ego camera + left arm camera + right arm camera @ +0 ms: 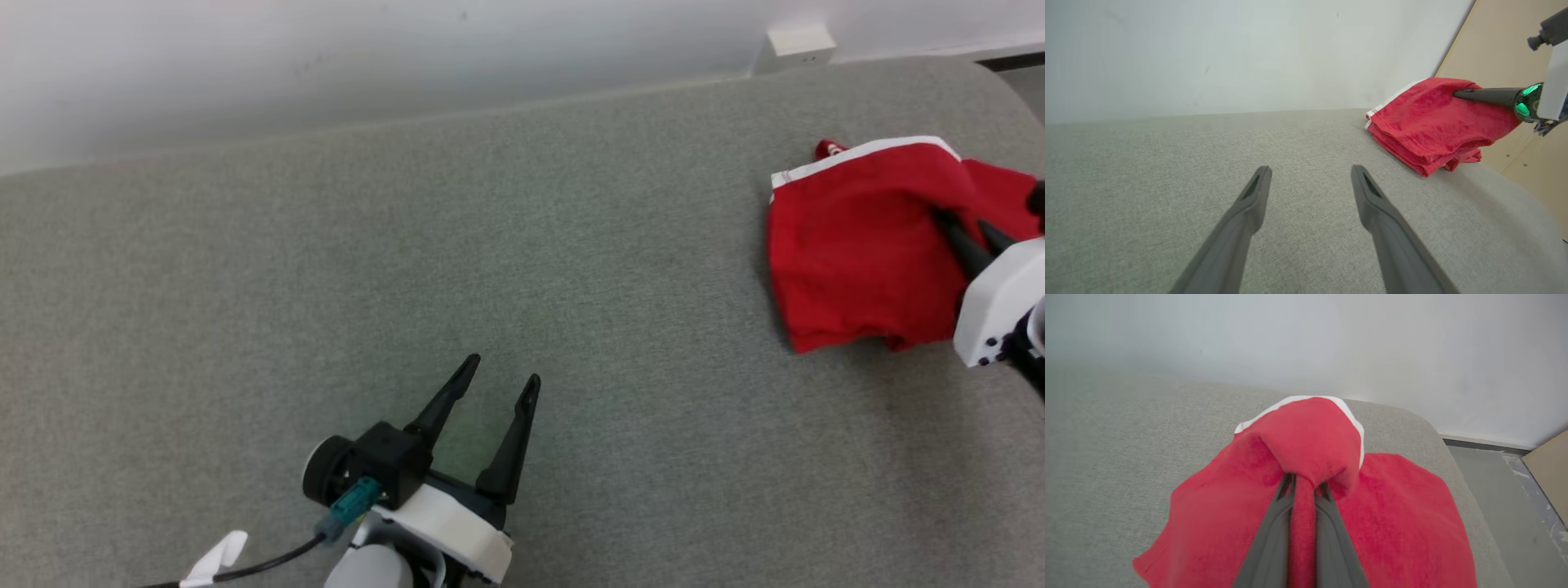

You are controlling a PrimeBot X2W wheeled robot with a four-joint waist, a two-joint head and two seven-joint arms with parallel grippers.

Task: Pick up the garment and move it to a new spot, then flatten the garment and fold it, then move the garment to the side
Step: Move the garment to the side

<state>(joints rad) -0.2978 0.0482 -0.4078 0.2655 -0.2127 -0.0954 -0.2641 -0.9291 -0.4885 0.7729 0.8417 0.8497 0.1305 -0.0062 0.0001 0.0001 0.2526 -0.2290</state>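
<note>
Your left gripper [504,369] hangs low over the grey cushion [408,245] at the lower left, fingers spread wide and holding nothing. Between it and the cloth you have a broad bare stretch of cushion, bounded at the back by the wall [326,65]. The red garment [857,245] lies at the far right of the cushion, near the back edge, stacked in layers with a white band along its far side. Your right gripper [960,219] has its fingers pressed together on a raised ridge of that cloth, pinching it. Because the garment looks folded, I judge you are on the last step, moving it aside. The next move is to open your right gripper and let go of the garment. Mind the rounded right edge of the cushion just beyond the garment, where the floor [1494,477] lies below; the free room is all to your left.
</note>
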